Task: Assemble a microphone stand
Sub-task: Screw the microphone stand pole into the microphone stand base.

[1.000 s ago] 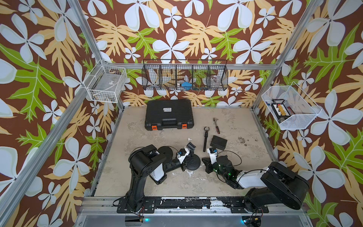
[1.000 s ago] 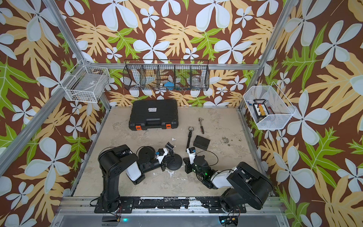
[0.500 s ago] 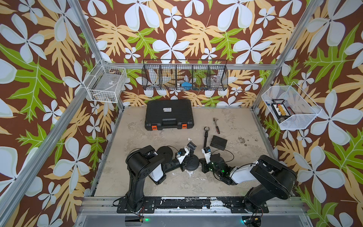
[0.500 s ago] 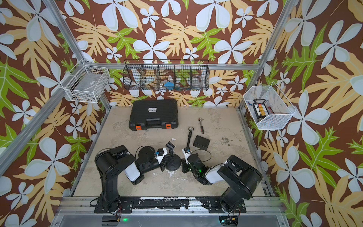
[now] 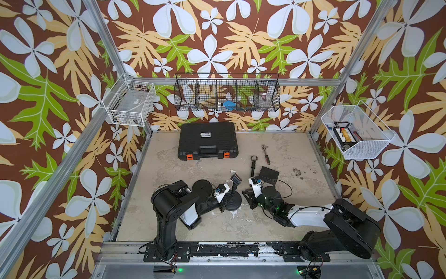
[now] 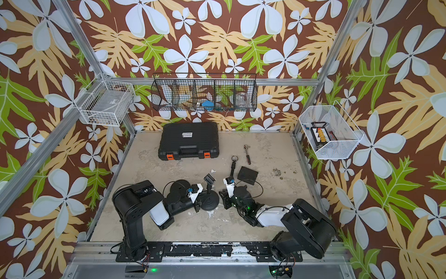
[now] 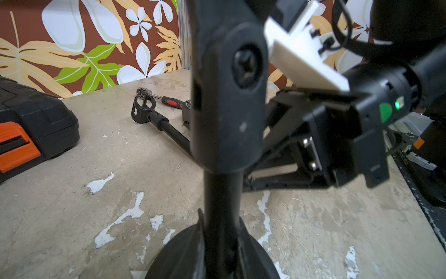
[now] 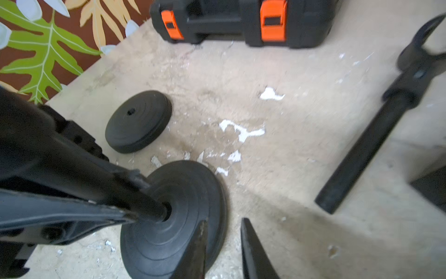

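Observation:
A short black pole point(image 7: 224, 96) with a hinged joint stands in a round black base point(image 5: 233, 202), which the right wrist view shows up close point(image 8: 173, 217). My left gripper point(image 5: 225, 201) is shut on the pole just above the base. My right gripper point(image 8: 224, 241) sits low beside the base's rim, jaws parted by a narrow gap with only table between them. One of its fingers point(image 8: 200, 246) overlaps the rim. A second round disc point(image 5: 202, 188) lies behind the left arm. A long rod with a clip end point(image 5: 253, 165) lies on the table.
A black case with orange latches point(image 5: 207, 143) stands at the back. A ratchet wrench point(image 5: 266, 154) and a black square pad point(image 5: 268, 172) lie near the rod. Wire baskets hang on the walls point(image 5: 226, 95). The right arm's cable loops over the pad.
My right gripper's jaws have parted from shut, and that arm swung a little beside the base. The left gripper has kept its hold on the pole and shifted slightly left with it.

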`<state>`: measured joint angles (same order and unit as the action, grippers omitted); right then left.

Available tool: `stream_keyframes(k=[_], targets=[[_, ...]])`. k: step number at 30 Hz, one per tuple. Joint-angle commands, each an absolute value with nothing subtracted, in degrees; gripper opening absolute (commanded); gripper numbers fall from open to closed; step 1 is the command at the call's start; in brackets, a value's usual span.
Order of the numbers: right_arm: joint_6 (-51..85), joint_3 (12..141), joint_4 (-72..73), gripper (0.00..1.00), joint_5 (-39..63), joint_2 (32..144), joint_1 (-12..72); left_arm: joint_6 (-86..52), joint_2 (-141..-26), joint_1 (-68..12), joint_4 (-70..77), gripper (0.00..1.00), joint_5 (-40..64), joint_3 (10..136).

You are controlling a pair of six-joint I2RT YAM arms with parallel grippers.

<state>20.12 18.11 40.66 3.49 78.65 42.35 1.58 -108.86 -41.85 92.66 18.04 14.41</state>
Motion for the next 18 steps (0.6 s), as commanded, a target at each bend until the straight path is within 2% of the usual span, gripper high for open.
stream_keyframes(k=[1, 5, 10, 18], targets=[[15.27, 17.57, 38.34, 0.33, 6.68, 73.69, 42.27, 1.41, -108.46, -41.92, 94.86, 0.05, 18.35, 14.05], [12.25, 16.68, 38.14, 0.46, 14.43, 67.69, 41.21, 1.36, -109.09, -41.92, 96.08, 0.05, 18.28, 13.72], [9.09, 16.6, 37.7, 0.55, 22.15, 63.97, 40.16, 0.79, -110.55, -41.91, 98.6, 0.05, 18.63, 13.89], [4.88, 20.93, 39.2, 0.56, 31.79, 68.48, 39.24, 0.75, -110.06, -41.9, 98.6, 0.06, 19.41, 14.23]])
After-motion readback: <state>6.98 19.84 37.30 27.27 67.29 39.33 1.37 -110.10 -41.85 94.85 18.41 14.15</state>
